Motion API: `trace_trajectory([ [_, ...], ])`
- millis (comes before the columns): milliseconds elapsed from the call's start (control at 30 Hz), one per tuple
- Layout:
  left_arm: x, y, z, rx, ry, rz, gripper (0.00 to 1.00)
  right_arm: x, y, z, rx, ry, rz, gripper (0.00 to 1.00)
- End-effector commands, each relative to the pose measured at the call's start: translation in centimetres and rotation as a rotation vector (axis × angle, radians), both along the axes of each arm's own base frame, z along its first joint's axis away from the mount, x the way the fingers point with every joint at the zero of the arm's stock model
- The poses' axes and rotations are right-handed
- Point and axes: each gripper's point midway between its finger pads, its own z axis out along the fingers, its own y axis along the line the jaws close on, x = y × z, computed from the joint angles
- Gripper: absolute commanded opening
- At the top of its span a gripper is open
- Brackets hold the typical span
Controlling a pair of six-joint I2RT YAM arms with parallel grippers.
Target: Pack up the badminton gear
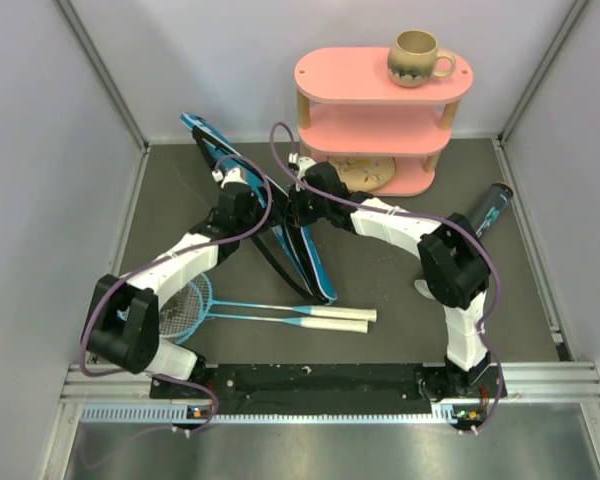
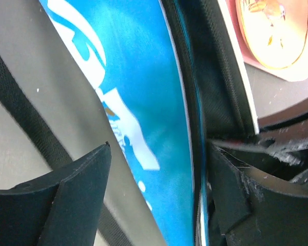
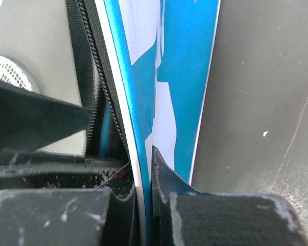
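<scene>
The blue cover (image 1: 280, 225) marked with white letters stands on edge across the middle of the mat, its zipper side open. My right gripper (image 1: 298, 200) is shut on the cover's top flap (image 3: 138, 102); its jaws (image 3: 145, 161) pinch the blue and white edge. My left gripper (image 1: 237, 190) is open around the other flap (image 2: 143, 102), with both fingers apart from the fabric. Two light-blue rackets (image 1: 280, 317) with white handles lie near the front. The black tube (image 1: 490, 208) lies at the right. A white shuttlecock (image 1: 421, 288) peeks out beside the right arm.
The pink three-tier shelf (image 1: 380, 120) stands at the back with a beige mug (image 1: 418, 58) on top and a round wooden piece (image 2: 274, 31) on its lowest tier. Grey walls close in the mat on three sides.
</scene>
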Motion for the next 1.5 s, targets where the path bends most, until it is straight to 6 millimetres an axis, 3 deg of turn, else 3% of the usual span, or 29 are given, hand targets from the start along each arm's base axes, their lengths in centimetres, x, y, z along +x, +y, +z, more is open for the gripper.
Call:
trace_trajectory([
  [0,3.6,0.0,3.6,-0.013,-0.108,0.036,0.79,0.1,1.1,5.5,0.123,-0.089,0.032,0.0],
  [200,5.0,1.1,4.9,0.034,-0.114,0.047,0.82,0.0,0.9,5.2,0.104,-0.096,0.043,0.0],
  [333,5.7,2.0,4.8,0.081,-0.115,0.069,0.83,-0.2,1.1,5.7,0.119,-0.097,0.064,0.0],
  [433,5.9,2.8,3.5,0.121,-0.057,0.059,0.67,0.0,1.1,6.2,0.129,-0.106,0.065,0.0],
  [467,6.0,3.1,3.4,0.128,-0.056,0.055,0.55,0.2,0.9,5.8,0.124,-0.1,0.059,0.0],
  [567,5.7,3.7,4.2,0.156,-0.087,0.026,0.36,1.0,0.4,5.8,0.135,-0.094,0.056,0.0],
  [600,5.5,3.9,4.3,0.175,-0.097,0.009,0.25,1.2,0.4,5.4,0.132,-0.087,0.055,0.0],
  [767,4.4,5.1,5.9,0.21,-0.136,0.001,0.01,2.0,0.1,5.0,0.126,-0.083,0.058,0.0],
  [967,2.7,8.9,7.6,0.246,-0.11,0.206,0.0,4.0,-1.2,3.7,0.02,-0.13,0.035,0.0],
  [1167,2.2,7.1,9.3,0.14,-0.128,0.154,0.0,3.3,-0.3,4.1,0.048,-0.129,0.109,0.0],
  [1333,2.0,6.0,5.2,0.092,-0.044,0.131,0.05,1.8,0.5,5.8,0.176,-0.109,0.124,0.0],
  [1467,2.0,5.1,2.9,0.048,-0.011,0.109,0.31,1.4,0.7,5.8,0.188,-0.106,0.135,0.0],
])
